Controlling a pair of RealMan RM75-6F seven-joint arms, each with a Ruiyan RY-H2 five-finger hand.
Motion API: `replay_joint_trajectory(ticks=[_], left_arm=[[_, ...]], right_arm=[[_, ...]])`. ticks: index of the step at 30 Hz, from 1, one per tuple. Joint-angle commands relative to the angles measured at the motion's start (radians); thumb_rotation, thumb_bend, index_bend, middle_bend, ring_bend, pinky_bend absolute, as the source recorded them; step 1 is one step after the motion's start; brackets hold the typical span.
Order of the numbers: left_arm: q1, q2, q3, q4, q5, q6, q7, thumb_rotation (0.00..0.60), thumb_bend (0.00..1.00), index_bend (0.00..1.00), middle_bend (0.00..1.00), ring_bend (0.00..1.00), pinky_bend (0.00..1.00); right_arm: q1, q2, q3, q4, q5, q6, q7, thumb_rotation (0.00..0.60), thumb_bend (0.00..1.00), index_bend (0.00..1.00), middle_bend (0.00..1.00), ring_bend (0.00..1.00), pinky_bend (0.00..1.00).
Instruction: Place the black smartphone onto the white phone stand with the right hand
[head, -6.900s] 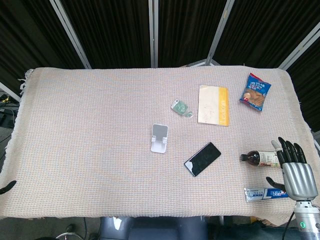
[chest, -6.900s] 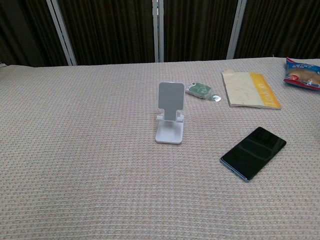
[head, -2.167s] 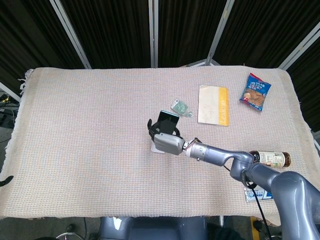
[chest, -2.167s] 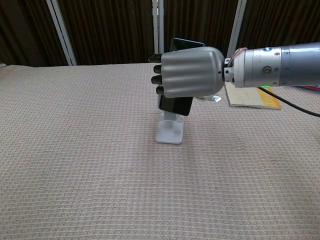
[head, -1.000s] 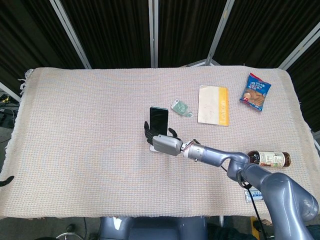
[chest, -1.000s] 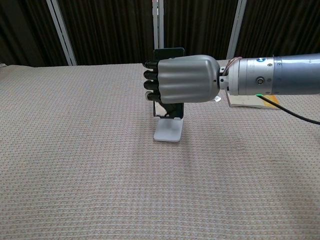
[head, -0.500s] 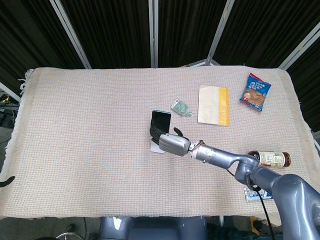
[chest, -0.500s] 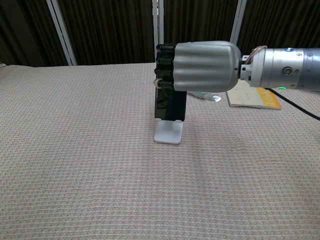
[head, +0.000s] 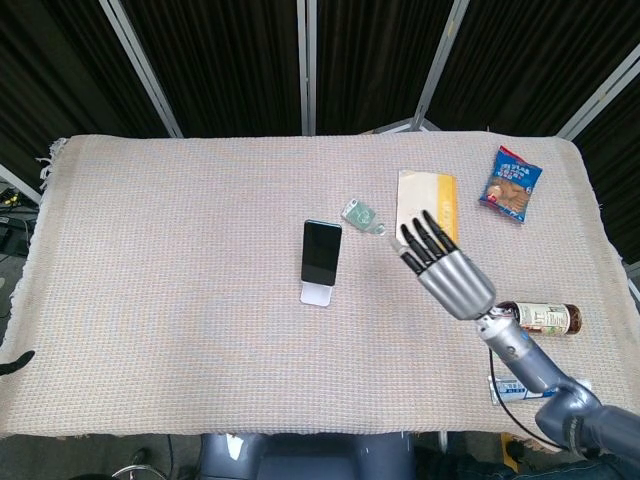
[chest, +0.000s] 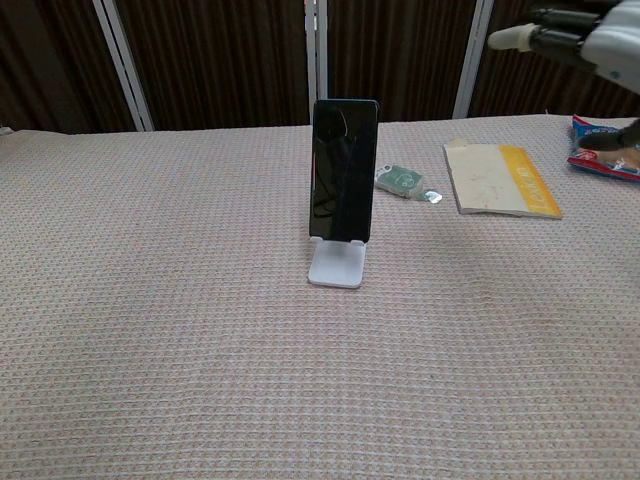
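Nearest the robot, a toothpaste tube (head: 520, 388) and a dark bottle (head: 540, 318) lie by the desk (head: 150, 300) edge, partly hidden by the right arm. The right robot hand (head: 445, 268) hangs above the cloth, fingers spread, holding nothing. Mid-desk, the black smartphone (chest: 343, 170) stands upright on the white phone stand (chest: 336, 264). Farther back lie a green packet (chest: 400, 179), a yellow booklet (chest: 500, 179) and a snack bag (head: 510, 183). The left robot hand (head: 14, 363) shows only as a dark tip at the edge; its state cannot be told.

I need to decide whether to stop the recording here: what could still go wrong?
The black smartphone stands tall and upright on the small white phone stand, so a bump could tip it. The right robot hand, open, hangs above the yellow booklet and could clip the brown bottle when it withdraws.
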Motion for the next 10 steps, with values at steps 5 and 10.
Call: replay_joint_trajectory(ticks=[5,10], left_arm=[[0.01,-0.016,0.016,0.006,0.064,0.045,-0.003,0.6,0.0,0.0,0.0,0.0,0.0],[0.019,-0.018,0.023,0.005,0.092,0.073,-0.009,0.6,0.0,0.0,0.0,0.0,0.0]], right_arm=[[-0.267,0.11,-0.043,-0.27,0.224,0.101,0.198,0.6,0.0,0.0,0.0,0.0,0.0],[-0.345,0.128,-0.071,-0.297,0.252,0.108,0.284,0.6,0.0,0.0,0.0,0.0,0.0]])
